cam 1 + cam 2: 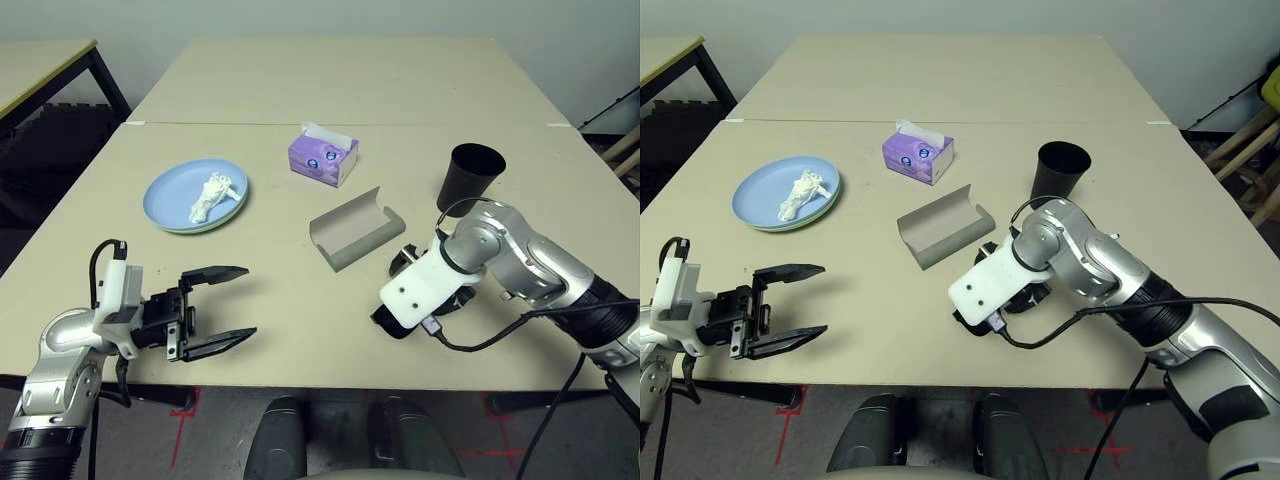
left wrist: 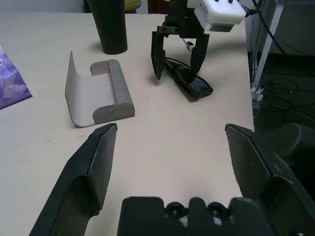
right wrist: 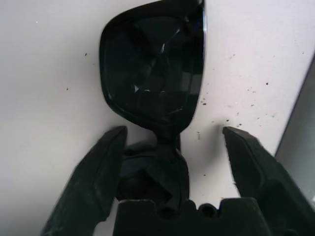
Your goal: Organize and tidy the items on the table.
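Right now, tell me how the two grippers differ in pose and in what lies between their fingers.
The left gripper points level across the table, while the right gripper points steeply down at it. The left gripper has only bare table between its fingers; the right gripper straddles the black sunglasses without clamping them. Both stand open.

At the far left stands a separate side table (image 1: 45,70) with a light top and black legs (image 1: 108,82), apart from the main surface. Under it the space is dark, and what is stored there cannot be made out. Behind everything is a pale wall (image 1: 300,18). On the dark floor (image 1: 215,440) near the front edge there are red tape marks (image 1: 188,420), and more red marks (image 1: 510,452) on the other side. At the far right, a pale wooden frame (image 1: 1250,150), perhaps a chair, stands beside a yellow-green object (image 1: 1271,88) at the edge.
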Robot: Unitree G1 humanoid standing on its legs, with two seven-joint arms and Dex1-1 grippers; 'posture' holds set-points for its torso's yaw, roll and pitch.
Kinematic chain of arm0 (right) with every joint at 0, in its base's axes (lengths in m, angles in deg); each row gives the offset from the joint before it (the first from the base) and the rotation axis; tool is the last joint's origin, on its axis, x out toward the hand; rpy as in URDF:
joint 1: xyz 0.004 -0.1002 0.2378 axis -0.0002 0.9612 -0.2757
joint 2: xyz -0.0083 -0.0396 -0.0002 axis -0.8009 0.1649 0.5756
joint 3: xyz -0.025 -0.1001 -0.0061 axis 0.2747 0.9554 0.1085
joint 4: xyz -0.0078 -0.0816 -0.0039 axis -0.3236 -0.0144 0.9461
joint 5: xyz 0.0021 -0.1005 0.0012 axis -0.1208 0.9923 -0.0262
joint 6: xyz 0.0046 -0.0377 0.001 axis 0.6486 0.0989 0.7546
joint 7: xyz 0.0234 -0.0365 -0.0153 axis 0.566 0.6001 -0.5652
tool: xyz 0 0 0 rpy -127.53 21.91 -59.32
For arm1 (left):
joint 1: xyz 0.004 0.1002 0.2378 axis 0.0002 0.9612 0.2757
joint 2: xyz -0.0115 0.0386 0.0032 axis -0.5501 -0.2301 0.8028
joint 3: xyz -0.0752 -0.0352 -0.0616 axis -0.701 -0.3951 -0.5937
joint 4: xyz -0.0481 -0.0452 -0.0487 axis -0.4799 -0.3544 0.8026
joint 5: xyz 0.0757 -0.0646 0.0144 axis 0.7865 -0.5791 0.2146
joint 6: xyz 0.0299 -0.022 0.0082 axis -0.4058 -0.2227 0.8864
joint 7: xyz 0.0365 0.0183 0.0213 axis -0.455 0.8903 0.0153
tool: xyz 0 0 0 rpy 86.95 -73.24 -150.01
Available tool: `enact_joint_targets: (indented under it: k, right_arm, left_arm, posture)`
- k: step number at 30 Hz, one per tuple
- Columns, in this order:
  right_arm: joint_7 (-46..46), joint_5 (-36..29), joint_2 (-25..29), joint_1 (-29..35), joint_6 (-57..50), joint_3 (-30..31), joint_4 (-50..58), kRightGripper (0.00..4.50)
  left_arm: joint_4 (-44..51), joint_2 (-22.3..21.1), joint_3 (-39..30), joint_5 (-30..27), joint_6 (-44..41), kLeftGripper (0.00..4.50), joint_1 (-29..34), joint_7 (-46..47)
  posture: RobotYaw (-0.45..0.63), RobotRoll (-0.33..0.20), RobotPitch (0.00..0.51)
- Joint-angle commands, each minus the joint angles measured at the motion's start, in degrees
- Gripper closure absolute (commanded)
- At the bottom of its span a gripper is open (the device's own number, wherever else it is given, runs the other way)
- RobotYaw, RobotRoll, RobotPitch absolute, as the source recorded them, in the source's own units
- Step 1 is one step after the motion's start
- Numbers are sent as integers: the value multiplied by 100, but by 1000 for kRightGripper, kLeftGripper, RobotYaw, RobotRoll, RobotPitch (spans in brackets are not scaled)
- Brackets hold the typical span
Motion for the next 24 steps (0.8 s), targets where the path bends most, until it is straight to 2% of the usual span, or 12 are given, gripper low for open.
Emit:
enact_joint_targets:
  k: [1, 5, 12, 19, 23, 24]
  right_arm:
    - [-49, 140, 50, 139, -18, 17, 107, 1365]
    - [-106, 192, 63, 186, -17, -11, 118, 2787]
    - [-97, 148, 68, 248, -145, -128, 207, 2865]
    - [-55, -25, 103, -137, -185, -371, 150, 2933]
    - [50, -219, 118, -377, -219, -542, 143, 4285]
    - [66, -256, 123, -424, -224, -566, 140, 4462]
  left_arm:
    - [73, 40, 104, 97, 46, 0, -97, 28]
    - [33, 38, 124, 134, 36, 0, -150, 50]
    - [97, 99, 156, 104, -36, 0, -198, 161]
    - [56, 140, 156, 59, -7, 0, -308, 143]
    - [29, 178, 109, 23, 5, 0, -372, 150]
    - [35, 185, 99, 16, -1, 0, -378, 154]
  posture:
    - [166, 0, 76]
    - [164, 0, 75]
    - [161, 0, 73]
    - [153, 0, 65]
    - [155, 0, 64]
    - [155, 0, 64]
